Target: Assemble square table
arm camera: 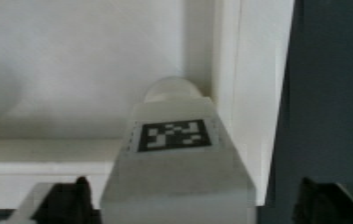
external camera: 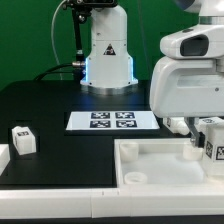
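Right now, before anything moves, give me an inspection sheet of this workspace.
Surface: black table, with the marker board lying flat on it.
Job's things: square slab in front; tagged leg at the exterior view's left; second leg between the fingers.
Clutter: plain white block at the exterior view's left edge.
Grippers: gripper straddles the second leg; a gap shows on one side, so it looks unclamped.
Cables: thin dark cable beside the robot base.
Surroundings: green backdrop.
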Motion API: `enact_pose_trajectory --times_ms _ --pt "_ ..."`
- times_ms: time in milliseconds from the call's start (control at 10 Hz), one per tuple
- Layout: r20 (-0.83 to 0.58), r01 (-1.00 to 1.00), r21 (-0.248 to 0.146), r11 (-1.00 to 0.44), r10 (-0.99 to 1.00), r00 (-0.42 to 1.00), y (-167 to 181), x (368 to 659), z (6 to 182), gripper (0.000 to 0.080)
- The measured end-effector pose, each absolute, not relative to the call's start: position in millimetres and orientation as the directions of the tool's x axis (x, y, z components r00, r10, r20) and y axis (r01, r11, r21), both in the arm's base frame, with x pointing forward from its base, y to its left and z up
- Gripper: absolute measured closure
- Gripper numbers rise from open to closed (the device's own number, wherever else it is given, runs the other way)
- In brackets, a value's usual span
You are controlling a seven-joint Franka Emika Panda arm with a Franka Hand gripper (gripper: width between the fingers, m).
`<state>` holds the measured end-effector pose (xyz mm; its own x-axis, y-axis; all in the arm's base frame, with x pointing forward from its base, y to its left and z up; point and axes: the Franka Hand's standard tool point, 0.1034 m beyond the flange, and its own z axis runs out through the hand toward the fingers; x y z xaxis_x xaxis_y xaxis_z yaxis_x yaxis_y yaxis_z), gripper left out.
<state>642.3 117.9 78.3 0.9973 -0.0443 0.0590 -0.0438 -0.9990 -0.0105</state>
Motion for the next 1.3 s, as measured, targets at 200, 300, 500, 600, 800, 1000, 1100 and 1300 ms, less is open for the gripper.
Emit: enact_pose_trajectory --times_ms 200,300,500,600,800,1000,1100,1300 --pt "0.056 -0.182 -0.013 -0.983 -0.182 0.982 111 645 78.8 0.0517" --pt "0.055 -0.301 -0.018 -0.953 -0.302 0.952 110 644 78.6 0.0516" --pt "0.050 -0.559 -0.041 -0.828 -0.561 0.827 109 645 77.3 0.0516" --pt "0.039 -0.692 -0.063 -0.719 -0.695 0.718 110 645 77.0 0.0516" --pt "-0.013 -0.899 -0.092 -0.428 -0.903 0.430 107 644 76.3 0.0516" --pt "-0.053 -0.970 -0.089 -0.228 -0.971 0.233 106 643 76.2 0.0515" --pt "-0.063 -0.986 -0.076 -0.150 -0.986 0.155 106 643 76.3 0.0515" --pt "-0.065 -0.988 -0.074 -0.133 -0.988 0.138 107 643 76.0 0.0515"
